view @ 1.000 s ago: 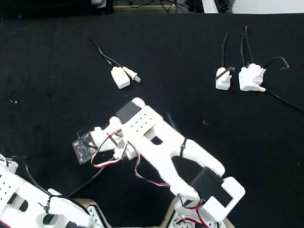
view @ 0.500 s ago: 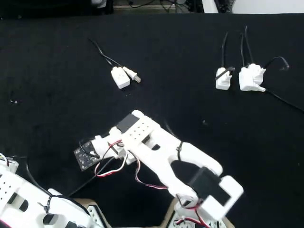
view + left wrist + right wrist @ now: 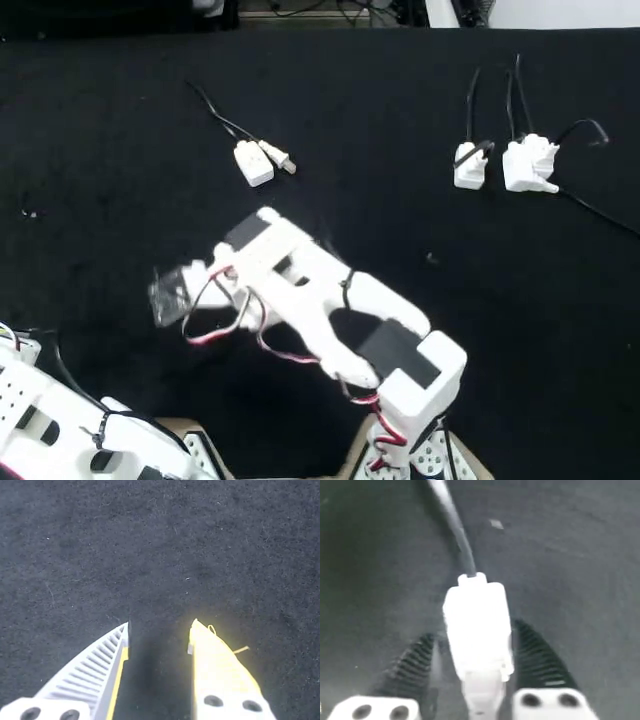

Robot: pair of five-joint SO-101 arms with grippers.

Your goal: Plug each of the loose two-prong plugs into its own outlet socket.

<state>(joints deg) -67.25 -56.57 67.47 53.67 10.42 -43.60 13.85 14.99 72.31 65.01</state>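
The right gripper [image 3: 474,630] has a small white connector [image 3: 477,612] lying lengthwise between its jaws, its cable [image 3: 455,535] running off ahead. The jaws sit close to its two flanks and are still closing on it, though the right wrist view does not settle whether it is plug or socket. The left gripper [image 3: 160,625] is parted to a moderate gap over bare black cloth [image 3: 150,540] and holds nothing. Take the socket block [image 3: 252,165] as the mark: a loose two-prong plug [image 3: 277,156] lies just beside it, the right arm [image 3: 300,280] ends near it on the robot's side, and a lone white piece [image 3: 470,165] and a bulkier white cluster [image 3: 527,164] sit well apart from it. These bodies are likely light, hard and smooth — apt to twist between pads — so grip the flat flanks behind the prongs, never the cable. A socket this light will probably slide unless braced.
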